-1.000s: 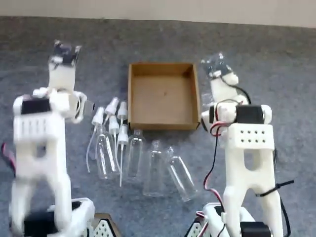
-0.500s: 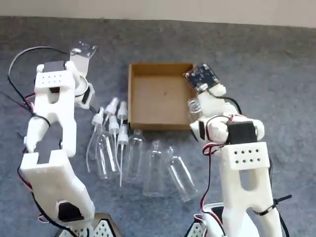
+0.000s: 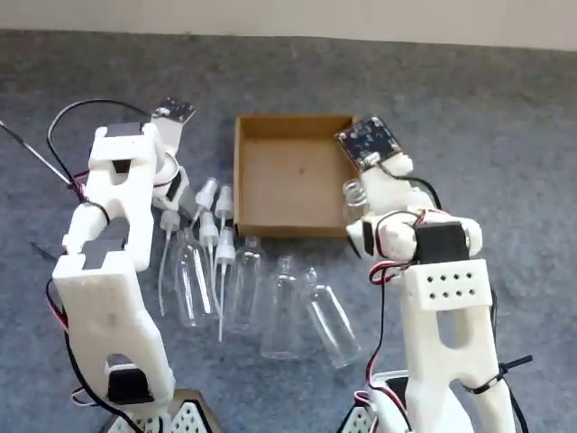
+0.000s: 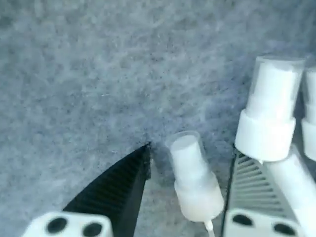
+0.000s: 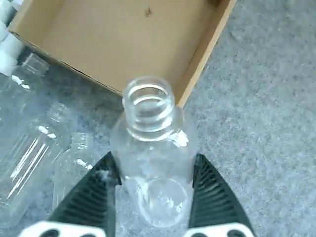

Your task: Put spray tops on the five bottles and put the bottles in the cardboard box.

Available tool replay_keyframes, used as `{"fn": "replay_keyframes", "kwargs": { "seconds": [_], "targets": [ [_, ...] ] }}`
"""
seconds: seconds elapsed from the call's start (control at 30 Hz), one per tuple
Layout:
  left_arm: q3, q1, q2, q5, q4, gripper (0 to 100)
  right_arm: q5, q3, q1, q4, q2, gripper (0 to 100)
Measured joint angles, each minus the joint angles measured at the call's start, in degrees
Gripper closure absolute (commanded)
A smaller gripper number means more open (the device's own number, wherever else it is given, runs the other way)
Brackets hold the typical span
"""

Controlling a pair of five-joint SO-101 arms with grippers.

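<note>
We can read no text, label, number or sign. The cardboard box (image 3: 297, 180) has plain brown faces, the clear bottles (image 3: 282, 307) are unlabelled, the spray tops (image 4: 195, 182) plain white. Marks on the circuit board (image 3: 372, 138) are too small to tell.

In the high view the left arm (image 3: 113, 189) covers part of the spray tops (image 3: 207, 194) next to it. The right arm (image 3: 442, 271) hides the bottom of the bottle (image 3: 353, 194) it holds and one corner of the cardboard box (image 3: 239, 180). In the left wrist view the thin tube of the spray top (image 4: 195, 182) runs off the edge (a second spray top (image 4: 311, 113) is cut off too). In the right wrist view the box and the lying bottles (image 5: 29, 143) are cut off.
</note>
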Motion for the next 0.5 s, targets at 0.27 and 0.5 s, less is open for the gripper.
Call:
{"fn": "replay_keyframes", "kwargs": {
  "seconds": [0.27,0.5],
  "targets": [
    [-0.4,0.7,0.6,-0.1,0.2,96,0.0,0.0,0.0,0.0,0.0,99.4],
    [-5.4,0.3,1.0,-0.3,0.6,97,0.0,0.0,-0.1,0.0,0.0,99.4]
  ]
}}
